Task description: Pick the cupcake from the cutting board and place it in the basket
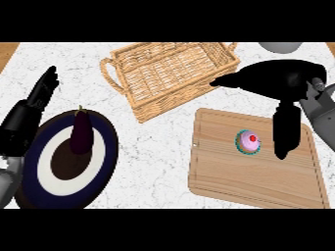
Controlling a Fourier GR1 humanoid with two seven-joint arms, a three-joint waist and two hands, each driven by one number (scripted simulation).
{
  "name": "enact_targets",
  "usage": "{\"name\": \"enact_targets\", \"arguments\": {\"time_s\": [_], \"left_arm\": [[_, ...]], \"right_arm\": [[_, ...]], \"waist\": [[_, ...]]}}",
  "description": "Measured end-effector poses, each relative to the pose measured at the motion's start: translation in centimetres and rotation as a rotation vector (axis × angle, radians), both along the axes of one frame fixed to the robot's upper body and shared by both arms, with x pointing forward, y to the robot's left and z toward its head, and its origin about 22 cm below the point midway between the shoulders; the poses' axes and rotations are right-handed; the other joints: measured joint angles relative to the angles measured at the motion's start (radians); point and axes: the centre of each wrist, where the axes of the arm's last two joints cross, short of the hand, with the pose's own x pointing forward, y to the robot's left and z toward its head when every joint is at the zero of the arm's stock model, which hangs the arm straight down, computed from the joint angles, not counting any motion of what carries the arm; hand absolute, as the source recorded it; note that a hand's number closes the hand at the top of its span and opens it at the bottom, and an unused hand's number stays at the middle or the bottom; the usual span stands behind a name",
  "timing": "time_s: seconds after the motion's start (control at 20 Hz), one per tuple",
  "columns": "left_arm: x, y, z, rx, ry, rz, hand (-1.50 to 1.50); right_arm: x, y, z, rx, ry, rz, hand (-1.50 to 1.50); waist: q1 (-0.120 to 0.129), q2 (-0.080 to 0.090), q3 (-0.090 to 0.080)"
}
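The pink-frosted cupcake (249,141) with a red cherry sits on the pale wooden cutting board (228,171), near the woven wicker basket (172,73). The black right hand (284,93) hovers beside it with fingers relaxed, grasping nothing. The left hand (33,105) rests unclenched by an aubergine (81,130).

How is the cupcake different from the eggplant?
The cupcake is small, round and pink with a red top; the eggplant is long and dark purple. The cupcake sits on the wooden cutting board, the eggplant on a dark plate. Neither is held by a robot hand.
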Motion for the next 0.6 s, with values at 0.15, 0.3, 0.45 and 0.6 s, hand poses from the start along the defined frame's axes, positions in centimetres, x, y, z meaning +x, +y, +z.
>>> {"name": "enact_targets", "arguments": {"time_s": [0.15, 0.3, 0.45, 0.6], "left_arm": [[0.0, -0.1, 0.2, 0.002, 0.005, -0.004, 0.0], [0.1, -0.1, 0.2, -0.002, 0.0, -0.004, 0.0], [-0.1, -0.2, 0.1, 0.001, 0.002, -0.001, 0.0], [-0.1, -0.2, 0.1, 0.002, 0.009, 0.003, 0.0]], "right_arm": [[0.2, -0.1, -1.8, -0.053, 0.019, 0.001, -1.5], [0.3, 0.1, -3.4, -0.096, 0.033, 0.007, -1.5], [0.4, -0.3, -5.0, -0.137, 0.043, 0.006, -1.5], [0.7, -0.7, -6.7, -0.158, 0.046, 0.006, -1.5]], "waist": [[0.002, 0.0, 0.0], [0.002, 0.0, 0.0], [0.003, 0.001, 0.0], [0.004, 0.001, 0.0]]}}
